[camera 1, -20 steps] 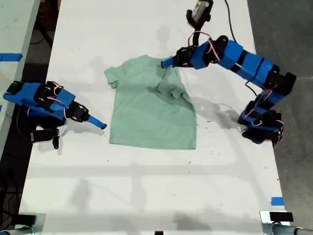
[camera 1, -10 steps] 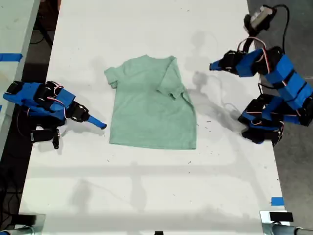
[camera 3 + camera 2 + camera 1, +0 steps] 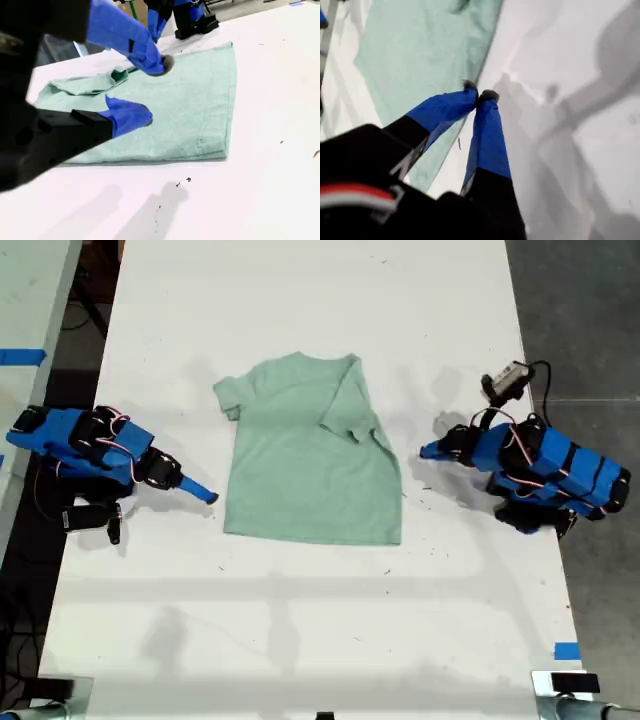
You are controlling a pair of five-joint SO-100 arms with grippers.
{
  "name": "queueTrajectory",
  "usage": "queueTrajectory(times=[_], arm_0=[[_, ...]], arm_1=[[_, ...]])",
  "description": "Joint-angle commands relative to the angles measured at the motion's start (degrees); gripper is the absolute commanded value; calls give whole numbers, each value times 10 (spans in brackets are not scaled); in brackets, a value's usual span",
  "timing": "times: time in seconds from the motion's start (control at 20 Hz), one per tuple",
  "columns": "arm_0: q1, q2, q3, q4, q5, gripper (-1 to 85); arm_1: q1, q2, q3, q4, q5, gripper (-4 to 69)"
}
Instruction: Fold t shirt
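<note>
Second wrist view only: my second gripper (image 3: 150, 90) agape

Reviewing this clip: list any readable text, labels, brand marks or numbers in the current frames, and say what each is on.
None: no view shows readable text.
The t shirt is plain, with no print or visible label.
My first gripper and my second gripper carry no markings.
The table has only dark specks and blank blue tape.

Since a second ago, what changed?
My first gripper left the shirt at its folded sleeve, swung away toward the exterior view's right and came down; it is now shut just off the cloth. The shirt and my second gripper, open, stayed put.
</note>
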Motion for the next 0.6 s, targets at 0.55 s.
queueTrajectory(times=[0.55], arm_0=[[-6,3,-10,-2,4,123]], arm_1=[[9,7,33,30,99,25]])
